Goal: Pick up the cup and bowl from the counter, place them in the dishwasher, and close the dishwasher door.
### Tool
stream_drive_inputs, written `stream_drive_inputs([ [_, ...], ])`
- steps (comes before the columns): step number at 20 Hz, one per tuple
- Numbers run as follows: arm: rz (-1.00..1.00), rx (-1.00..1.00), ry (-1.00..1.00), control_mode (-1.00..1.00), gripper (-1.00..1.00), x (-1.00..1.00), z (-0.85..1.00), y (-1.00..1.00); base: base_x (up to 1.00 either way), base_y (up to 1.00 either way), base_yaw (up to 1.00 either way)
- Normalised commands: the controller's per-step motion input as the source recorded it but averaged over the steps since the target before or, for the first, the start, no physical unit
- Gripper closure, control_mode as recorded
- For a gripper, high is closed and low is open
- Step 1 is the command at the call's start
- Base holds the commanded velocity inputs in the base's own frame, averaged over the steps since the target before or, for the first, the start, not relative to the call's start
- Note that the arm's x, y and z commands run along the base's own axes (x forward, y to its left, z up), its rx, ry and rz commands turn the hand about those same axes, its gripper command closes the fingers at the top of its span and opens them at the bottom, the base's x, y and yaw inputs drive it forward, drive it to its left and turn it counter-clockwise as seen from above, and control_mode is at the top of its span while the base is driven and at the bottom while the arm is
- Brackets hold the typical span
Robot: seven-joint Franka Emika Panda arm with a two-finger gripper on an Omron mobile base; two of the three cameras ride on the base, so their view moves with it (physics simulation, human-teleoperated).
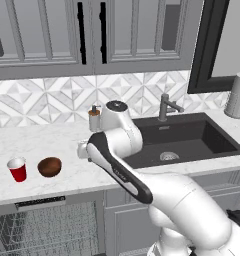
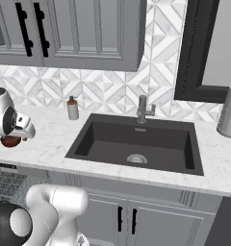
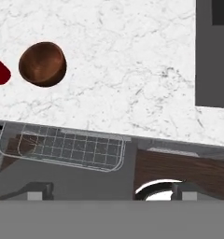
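Counter: white grey-veined marble slab [image 3: 132, 70], under the gripper [image 3: 109, 190].
Jaws: spread wide, empty.
Bowl: small round dark brown wooden bowl [image 3: 42, 64], ahead-left of jaws.
Cup: red plastic party cup [image 1: 17, 169], just beyond bowl.

red cup [image 1: 17, 169] beside brown bowl [image 1: 49, 166], marble counter [image 1: 52, 142]

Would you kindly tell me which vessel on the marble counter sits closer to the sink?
The round dark brown wooden bowl; the red plastic cup stands beyond it, farther from the black sink.
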Motion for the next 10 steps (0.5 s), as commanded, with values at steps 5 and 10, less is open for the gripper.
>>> stream_drive_inputs([
  [5, 0.00, 0.00, 0.14, -1.00, -1.00, 0.26, -0.36, 0.35, 0.00, 0.00, 0.00],
  [10, 0.00, -0.07, 0.04, -1.00, -1.00, 0.36, -0.21, 0.66, 0.00, 0.00, 0.00],
])
